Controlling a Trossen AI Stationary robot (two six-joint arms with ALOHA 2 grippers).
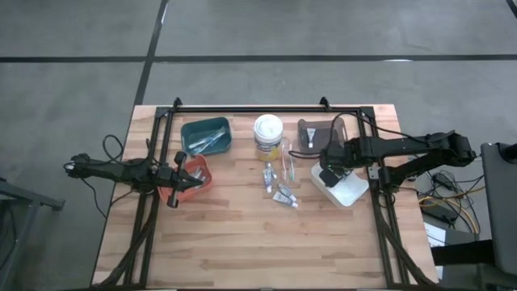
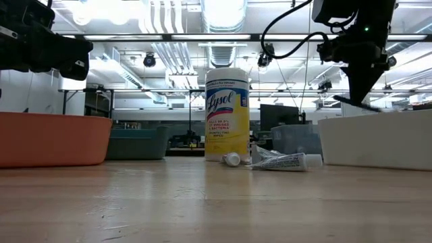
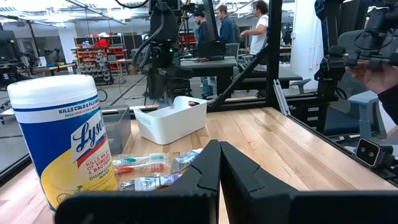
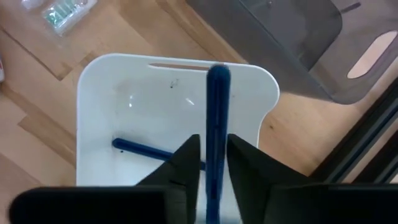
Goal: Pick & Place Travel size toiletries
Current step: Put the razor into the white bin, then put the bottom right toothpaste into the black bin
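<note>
My right gripper hangs over the white bin, pointing steeply down, its fingers slightly parted. A dark blue stick-like toiletry stands between them and reaches toward the bin's far wall. A second dark blue one lies on the bin's floor. Small tubes and packed toothbrushes lie on the table beside the Lysol tub. My left gripper waits shut and level at the orange bin. My right gripper has the dark blue toiletry's shaft between its two fingers, which lie along it and come from above. One finger meets the shaft. A thin strip of white bin shows between the shaft and the other finger. The toiletry's free end hangs over the bin.
A teal bin holding items stands at the back left. A dark grey bin stands at the back, next to the white one. The black frame rails run along the table's edges. People stand in the room beyond the table.
</note>
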